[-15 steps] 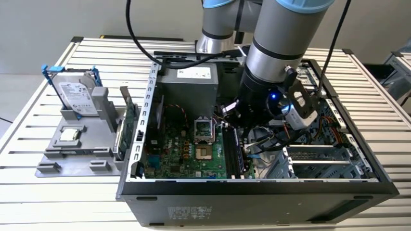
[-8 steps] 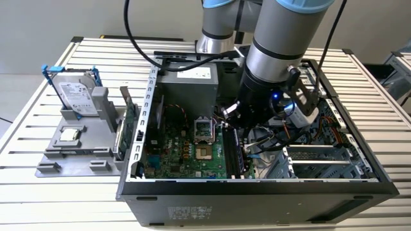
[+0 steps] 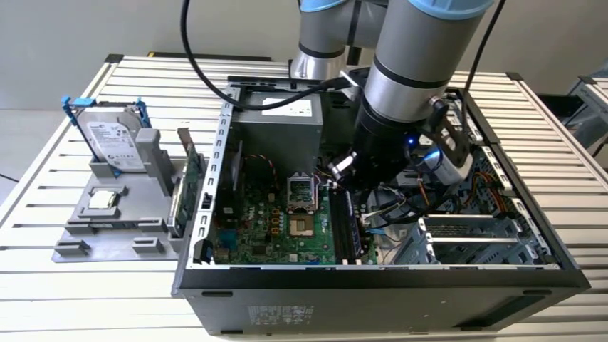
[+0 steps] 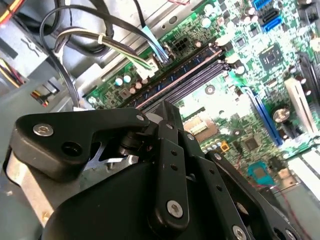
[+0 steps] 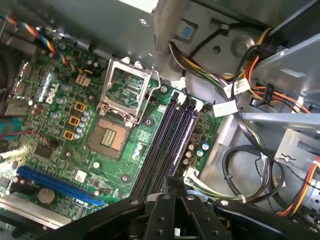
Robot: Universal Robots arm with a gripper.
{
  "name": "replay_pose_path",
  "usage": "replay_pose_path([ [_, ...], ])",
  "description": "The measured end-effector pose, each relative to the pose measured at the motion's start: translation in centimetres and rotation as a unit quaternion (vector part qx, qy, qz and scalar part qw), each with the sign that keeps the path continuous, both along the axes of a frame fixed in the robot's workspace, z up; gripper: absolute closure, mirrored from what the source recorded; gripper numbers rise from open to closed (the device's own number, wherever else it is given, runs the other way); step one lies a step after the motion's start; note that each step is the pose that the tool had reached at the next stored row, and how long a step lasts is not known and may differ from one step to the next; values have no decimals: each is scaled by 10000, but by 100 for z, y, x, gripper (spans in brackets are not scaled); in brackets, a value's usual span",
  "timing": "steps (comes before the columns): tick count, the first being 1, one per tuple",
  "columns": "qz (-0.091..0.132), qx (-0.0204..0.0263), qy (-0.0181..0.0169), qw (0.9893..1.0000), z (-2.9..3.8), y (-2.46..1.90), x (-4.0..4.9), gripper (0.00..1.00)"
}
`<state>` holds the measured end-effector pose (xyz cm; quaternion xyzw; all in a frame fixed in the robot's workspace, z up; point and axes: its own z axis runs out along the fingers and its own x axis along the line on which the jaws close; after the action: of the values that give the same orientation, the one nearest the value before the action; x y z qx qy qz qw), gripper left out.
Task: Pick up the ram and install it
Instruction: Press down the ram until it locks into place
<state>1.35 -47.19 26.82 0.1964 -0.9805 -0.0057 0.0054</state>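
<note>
The robot's black linkage gripper point(image 3: 354, 177) hangs inside the open dark grey computer case point(image 3: 380, 276), just above the long black memory slots point(image 5: 167, 142) on the green motherboard point(image 5: 125, 160), towards the exterior view's right of the square processor socket point(image 5: 107, 136). In both wrist views its fingers point(image 5: 172, 186) look pressed together. They do not pinch the thin green ram stick, and I cannot tell where it lies. This looks like the seating stage, which calls for exact alignment with one slot.
</note>
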Motion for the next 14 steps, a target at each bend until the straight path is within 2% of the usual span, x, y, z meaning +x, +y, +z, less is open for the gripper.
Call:
replay_pose_path([
  [3, 189, 0, 0, 9998, 0, 0, 0, 100],
  [7, 434, 0, 0, 9991, 0, 1, 0, 100],
  [14, 817, 0, 0, 9967, -2, 3, 0, 100],
])
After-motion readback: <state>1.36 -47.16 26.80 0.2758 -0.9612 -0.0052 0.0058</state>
